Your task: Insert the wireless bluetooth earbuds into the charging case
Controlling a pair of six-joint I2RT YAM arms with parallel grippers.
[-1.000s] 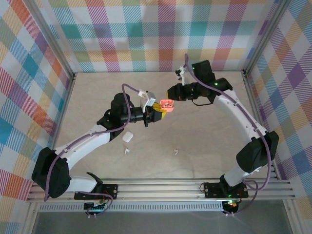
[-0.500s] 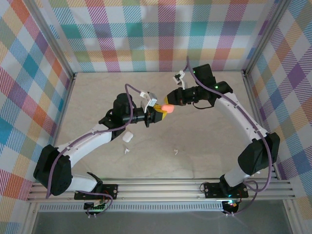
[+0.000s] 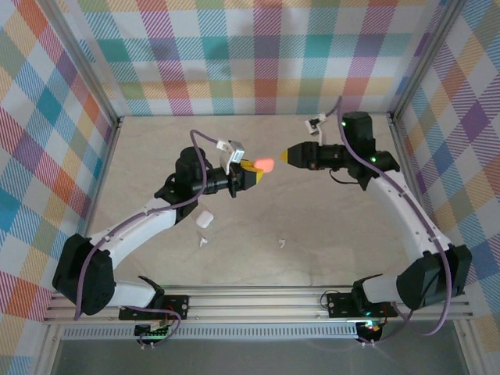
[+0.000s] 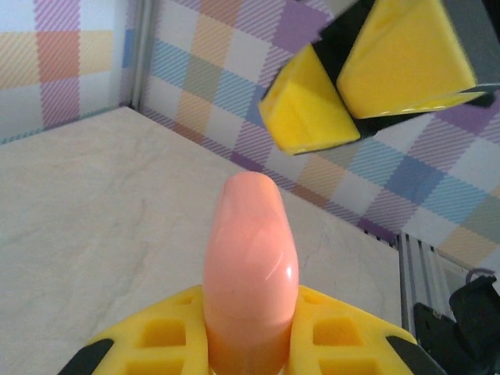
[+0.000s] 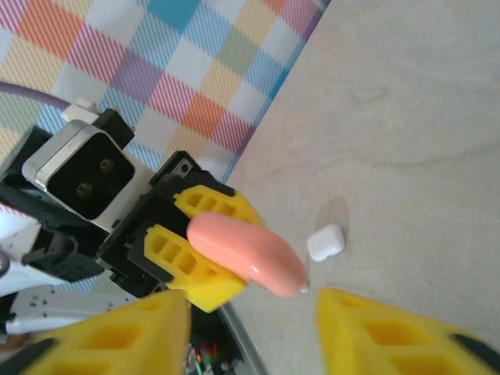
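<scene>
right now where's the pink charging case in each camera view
top external: the pink charging case is at centre, held up off the table.
left wrist: bottom centre, pointing up and away from the camera.
right wrist: centre, lying slantwise.
shared landmark: the left gripper, its yellow fingers clamped on the case.
</scene>
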